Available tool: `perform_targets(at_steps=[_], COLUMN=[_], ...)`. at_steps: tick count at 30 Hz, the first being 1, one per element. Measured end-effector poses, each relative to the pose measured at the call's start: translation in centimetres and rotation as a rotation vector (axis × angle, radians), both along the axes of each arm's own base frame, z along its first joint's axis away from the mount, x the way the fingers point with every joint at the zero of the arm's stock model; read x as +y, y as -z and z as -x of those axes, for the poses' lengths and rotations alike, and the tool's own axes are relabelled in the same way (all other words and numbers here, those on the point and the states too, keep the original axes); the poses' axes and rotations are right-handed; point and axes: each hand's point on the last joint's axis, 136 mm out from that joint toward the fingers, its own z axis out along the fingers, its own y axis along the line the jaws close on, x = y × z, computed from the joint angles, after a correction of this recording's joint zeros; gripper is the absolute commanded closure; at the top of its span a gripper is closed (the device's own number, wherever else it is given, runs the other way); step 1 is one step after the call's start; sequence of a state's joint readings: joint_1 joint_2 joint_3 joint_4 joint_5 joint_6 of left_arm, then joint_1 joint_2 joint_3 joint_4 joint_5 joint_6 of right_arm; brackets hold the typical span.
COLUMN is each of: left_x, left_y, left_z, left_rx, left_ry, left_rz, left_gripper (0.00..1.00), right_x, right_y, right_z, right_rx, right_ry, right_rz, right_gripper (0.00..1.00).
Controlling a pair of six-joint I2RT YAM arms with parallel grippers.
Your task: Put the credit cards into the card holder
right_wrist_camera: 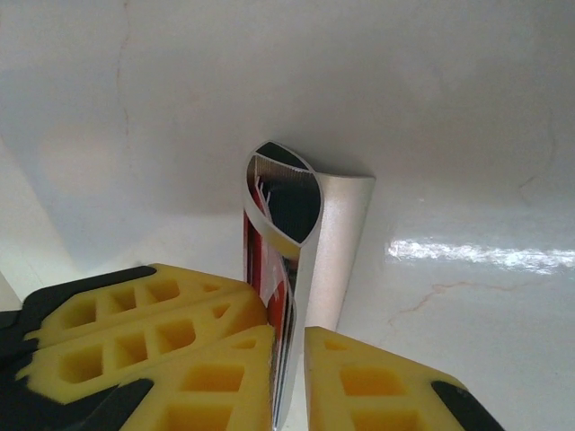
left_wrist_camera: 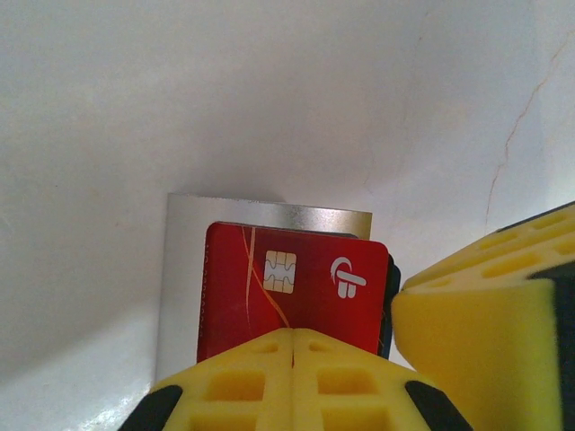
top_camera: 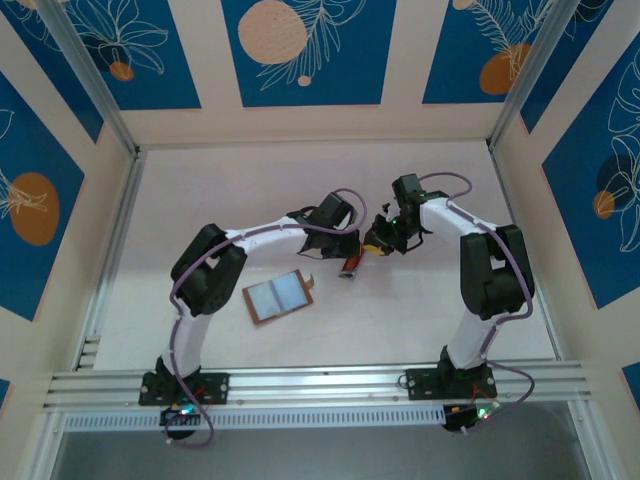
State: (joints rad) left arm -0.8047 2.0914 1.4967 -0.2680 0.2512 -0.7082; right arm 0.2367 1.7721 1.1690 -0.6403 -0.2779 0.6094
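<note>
The left claw is shut against the face of a red credit card sitting in a silvery sleeve, whose edge the right claw is closing on. The brown card holder lies open on the table, just beside them.

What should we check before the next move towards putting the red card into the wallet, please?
1. Hold of the left gripper on the red card: none, fingers shut against its face.
2. Hold of the right gripper on the silver sleeve: not yet, still closing on it.
3. Red card clear of the silver sleeve: no; the two overlap in both wrist views.
4. The wallet open: ok, lying flat on the table, pale inside up.
5. The wallet unobstructed: ok, nothing seen on it.
</note>
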Motion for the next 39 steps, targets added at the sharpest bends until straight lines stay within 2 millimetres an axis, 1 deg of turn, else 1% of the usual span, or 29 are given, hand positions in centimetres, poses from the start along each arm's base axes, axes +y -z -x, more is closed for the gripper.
perform_targets(at_steps=[2,7,12,31,39], left_x=[0.0,0.0,0.1,0.4,1.3], left_y=[0.0,0.1,0.1,0.3,1.1], left_z=[0.0,-0.1,-0.1,-0.4,-0.1], left_rx=[-0.001,-0.004,-0.006,-0.020,-0.010], left_ry=[0.000,-0.002,-0.004,-0.017,-0.025], left_rz=[0.000,-0.001,-0.004,-0.025,-0.071], left_gripper=[0.94,0.94,0.94,0.94,0.94], right_x=[0.2,0.3,0.4,0.5,0.4], right_y=[0.3,0.2,0.1,-0.4,-2.0], right_z=[0.1,0.0,0.0,0.1,0.6], right_rx=[0.009,0.006,0.005,-0.006,-0.026], right_ry=[-0.004,-0.007,-0.007,-0.030,-0.034], right_rz=[-0.002,-0.012,-0.013,-0.004,-0.009], right_gripper=[0.84,0.89,1.00,1.00,1.00])
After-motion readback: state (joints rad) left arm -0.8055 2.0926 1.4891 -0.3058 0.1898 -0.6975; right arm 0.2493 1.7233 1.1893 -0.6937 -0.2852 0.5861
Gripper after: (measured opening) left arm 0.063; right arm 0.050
